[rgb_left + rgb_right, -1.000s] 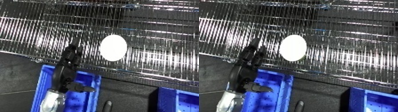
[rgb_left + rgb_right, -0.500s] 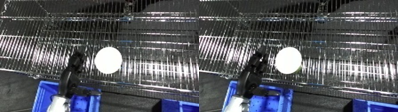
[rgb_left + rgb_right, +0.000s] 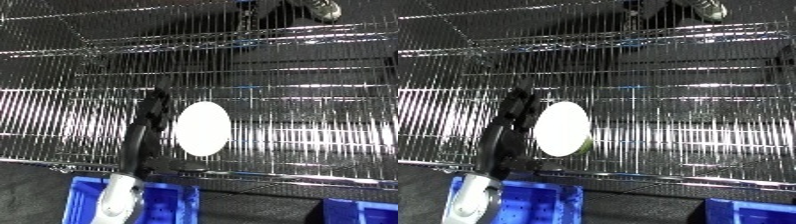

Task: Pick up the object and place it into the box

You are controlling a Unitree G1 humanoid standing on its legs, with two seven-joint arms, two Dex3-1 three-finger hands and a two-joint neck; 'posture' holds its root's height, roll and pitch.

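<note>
White-topped container stands on the wire shelf (image 3: 302, 100); left hand (image 3: 151, 116) reaches just beside it, likely to grasp, fingers unclear; blue bin (image 3: 169, 200) waits below

Shiny wire rack shelf (image 3: 293, 75)

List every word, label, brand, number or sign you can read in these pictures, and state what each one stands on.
None can be read. The white-topped container, the wire shelf, the blue bin and the left hand show no legible text, label or number.
</note>
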